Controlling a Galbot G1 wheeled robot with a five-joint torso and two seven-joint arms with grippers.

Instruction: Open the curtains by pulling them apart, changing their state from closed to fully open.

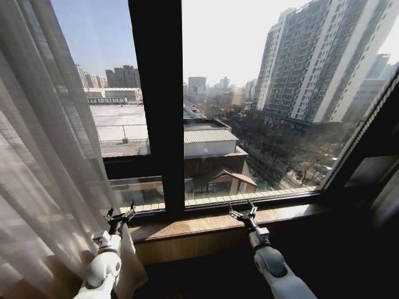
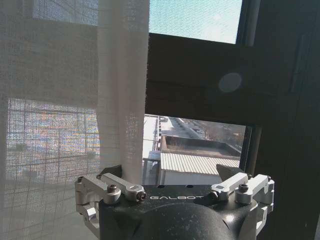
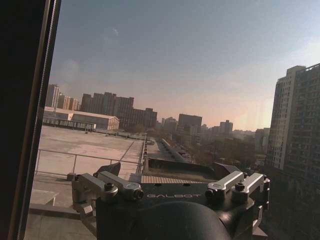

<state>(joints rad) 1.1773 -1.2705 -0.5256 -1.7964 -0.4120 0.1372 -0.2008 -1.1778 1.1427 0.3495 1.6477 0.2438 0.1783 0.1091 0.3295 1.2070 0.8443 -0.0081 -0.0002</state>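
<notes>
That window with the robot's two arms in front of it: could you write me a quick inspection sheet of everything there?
Surface: wooden window sill, bare, running below the glass.
Job's things: sheer white curtain bunched at the left side of the window; the middle and right panes are uncovered.
Clutter: nothing seen.
Grippers: left tool open, raised beside the curtain's edge, with the fabric hanging just ahead of one finger in the left wrist view, not clamped. Right tool open, empty, held up by the sill.
Cables: nothing seen.
Surroundings: black window frame dividing the glass; rooftops and a tall apartment tower outside in daylight.
</notes>
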